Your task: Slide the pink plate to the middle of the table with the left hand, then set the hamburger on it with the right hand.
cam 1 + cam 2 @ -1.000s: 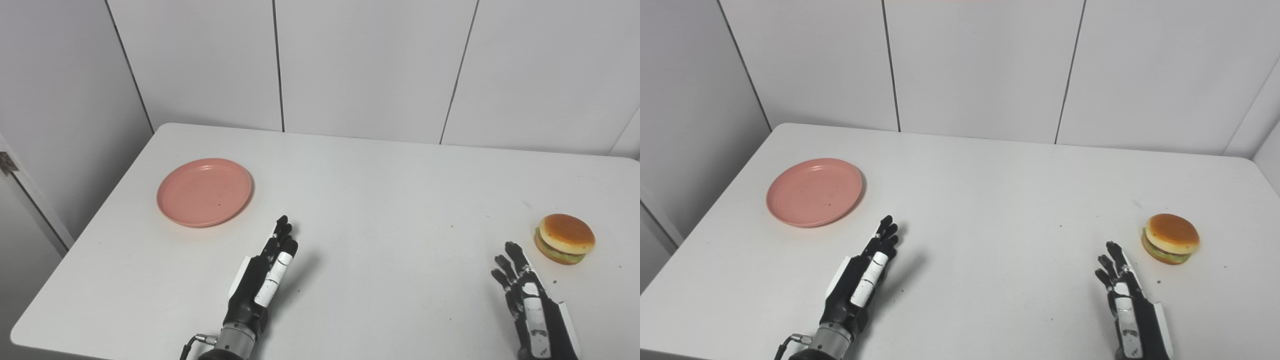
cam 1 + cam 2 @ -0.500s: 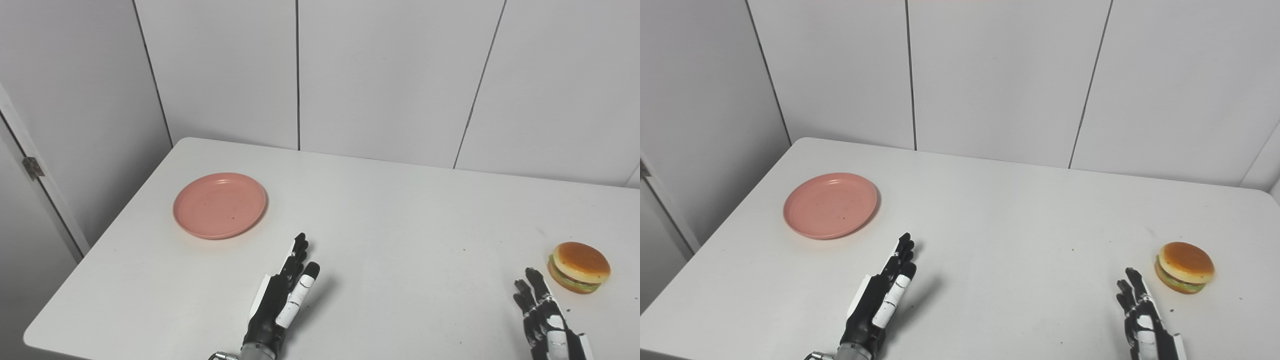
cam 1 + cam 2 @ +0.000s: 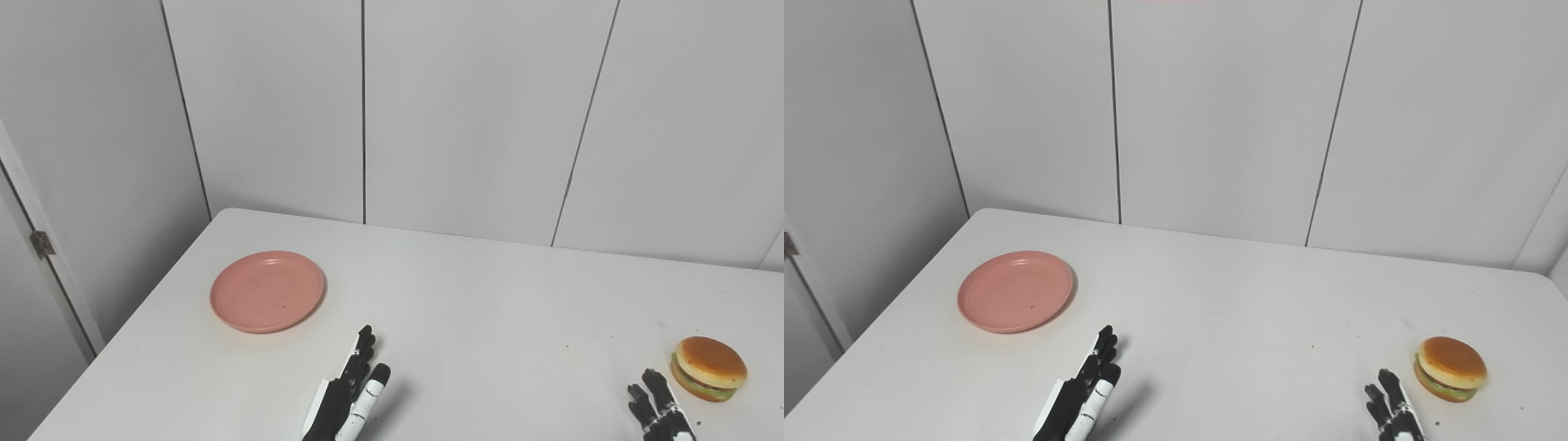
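The pink plate [image 3: 267, 291] lies empty on the left part of the white table [image 3: 478, 306]. The hamburger [image 3: 708, 368] sits near the table's right edge. My left hand [image 3: 348, 398] is open, fingers straight and held edge-up, below and to the right of the plate, apart from it. My right hand [image 3: 660, 415] is open with fingers spread, just left of and below the hamburger, not touching it; most of it is cut off by the picture's bottom edge. The plate [image 3: 1015, 291] and hamburger [image 3: 1450, 369] also show in the right eye view.
A grey panelled wall [image 3: 465, 110] stands behind the table. A door edge with a hinge [image 3: 41, 244] is at the far left. The table's left edge runs diagonally down to the bottom left corner.
The camera has tilted upward, so the whole scene sits lower in the picture and more wall shows. The plate, the hamburger and both hands keep their places on the table.
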